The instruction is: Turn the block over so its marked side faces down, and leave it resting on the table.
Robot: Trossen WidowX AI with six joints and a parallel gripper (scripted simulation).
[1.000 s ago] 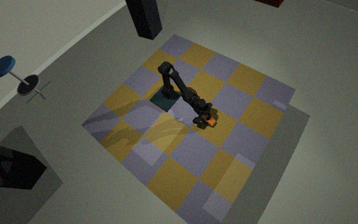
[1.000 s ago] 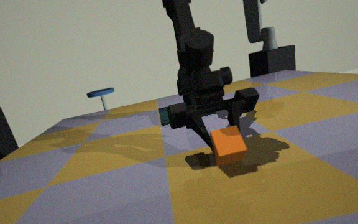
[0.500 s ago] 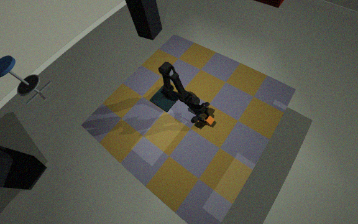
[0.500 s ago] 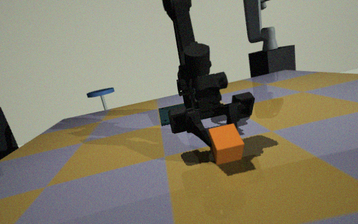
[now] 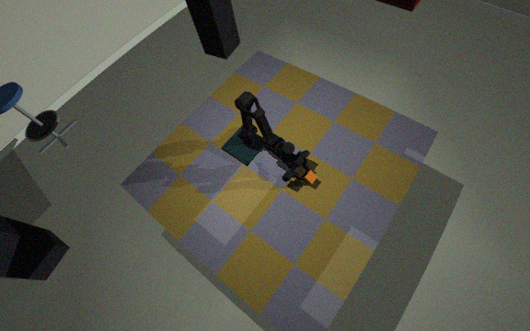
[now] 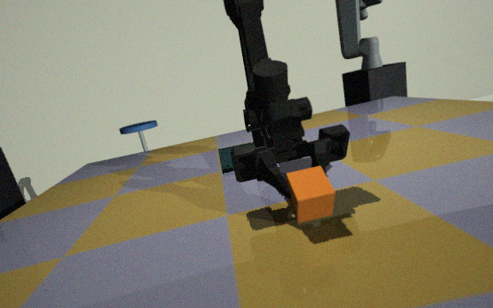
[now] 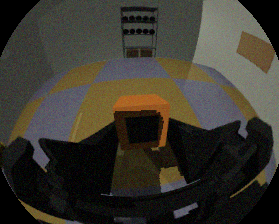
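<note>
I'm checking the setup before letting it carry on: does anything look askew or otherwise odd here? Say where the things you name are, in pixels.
Only the orange block [image 5: 311,176] [image 6: 311,192] [image 7: 157,105] looks askew: it sits tilted in the end effector [image 5: 298,174] [image 7: 140,121], with a dark square on its gripper-facing side. That fits a block being turned over. I see no damage or spill.
</note>
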